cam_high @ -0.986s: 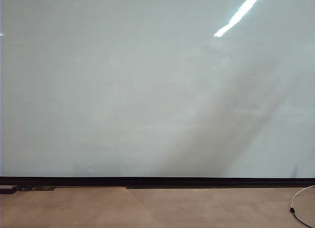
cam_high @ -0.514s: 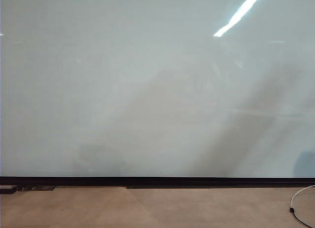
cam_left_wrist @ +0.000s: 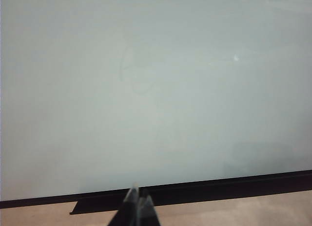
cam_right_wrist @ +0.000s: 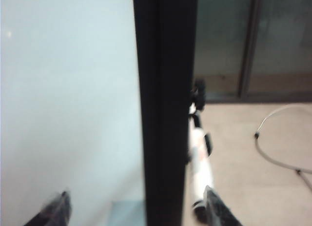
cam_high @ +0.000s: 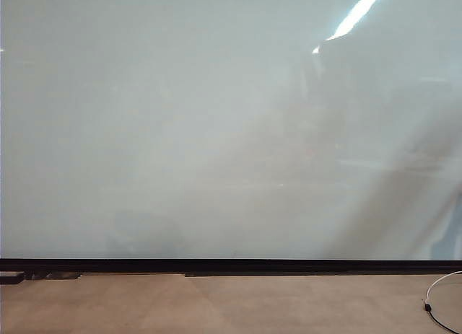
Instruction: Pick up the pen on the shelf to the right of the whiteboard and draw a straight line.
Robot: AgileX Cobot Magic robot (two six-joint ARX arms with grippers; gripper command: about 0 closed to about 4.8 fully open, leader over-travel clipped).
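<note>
The whiteboard (cam_high: 180, 132) stands upright behind the floor (cam_high: 216, 305), the pen (cam_right_wrist: 201, 162) hangs just beside its right edge, and a cable (cam_high: 440, 294) lies on the floor near the board's lower right corner.

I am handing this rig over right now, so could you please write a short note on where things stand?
Left tool: shut, empty, facing the whiteboard near its black bottom strip.
Right tool: open, empty, at the board's black right edge.
Pen: appears to be the whitish marker beside that edge, ungrasped, close to one right finger.
Done: right arm brought near the pen.
Left: grasp the pen and draw the line; no line shows on the board yet.
</note>
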